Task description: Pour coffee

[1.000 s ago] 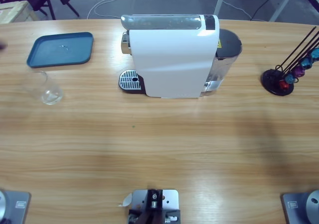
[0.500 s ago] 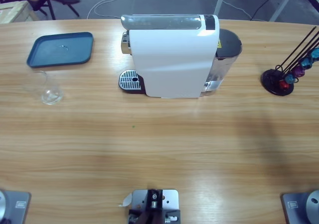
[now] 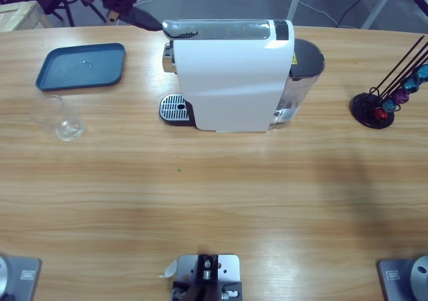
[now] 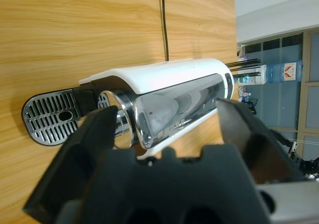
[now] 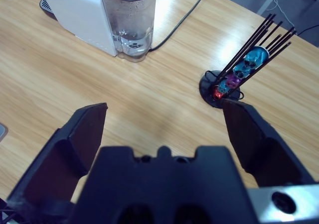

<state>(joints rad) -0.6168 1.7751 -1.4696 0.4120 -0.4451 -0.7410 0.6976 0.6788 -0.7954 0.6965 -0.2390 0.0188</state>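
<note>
Wooden table (image 3: pixel 200 201) bears the coffee machine (image 3: pixel 234 80), long axis crosswise, spout leftward; both hands (image 4: pixel 164 129) (image 5: pixel 164 119) gape empty.

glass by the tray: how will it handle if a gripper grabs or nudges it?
The glass looks clear and thin-walled, so probably fragile and light; go easy on squeeze. Its smooth surface may slip between the jaws. It stands upright and alone on the bare table, so a side nudge would likely slide or tip it.
</note>
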